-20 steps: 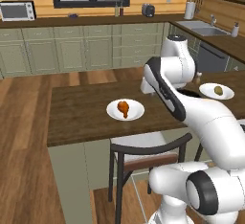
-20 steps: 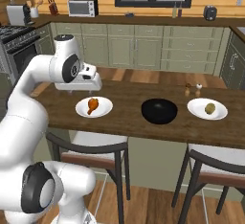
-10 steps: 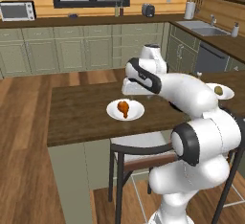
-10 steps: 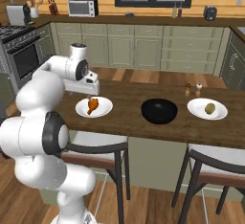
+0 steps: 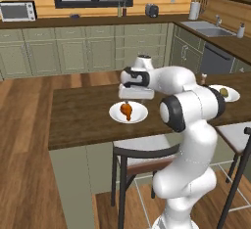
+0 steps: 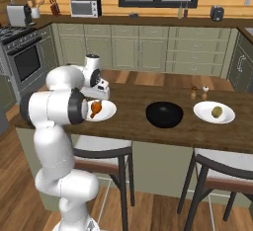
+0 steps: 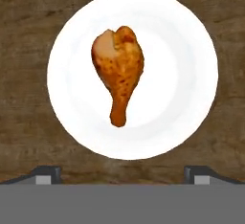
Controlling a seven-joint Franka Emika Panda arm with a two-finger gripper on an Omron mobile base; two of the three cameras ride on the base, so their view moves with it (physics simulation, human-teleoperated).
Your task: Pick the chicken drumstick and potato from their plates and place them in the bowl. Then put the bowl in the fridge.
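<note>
The chicken drumstick lies alone on a white plate, thick end toward the top of the hand view. My gripper hangs open straight above it, fingertips spread wide and touching nothing. From the base, the gripper hovers just over the drumstick and its plate. The black bowl sits empty mid-counter, to the right of the drumstick. Further right, the potato rests on a second white plate. The fridge is out of view.
Salt and pepper shakers stand behind the bowl and the potato plate. Two stools are tucked under the near edge of the wooden counter. Cabinets, a microwave and a sink line the far walls.
The arm has swung round and brought the hand down and leftward until it hangs over the drumstick's plate. The jaws have stayed open. The food and the bowl have not moved.
</note>
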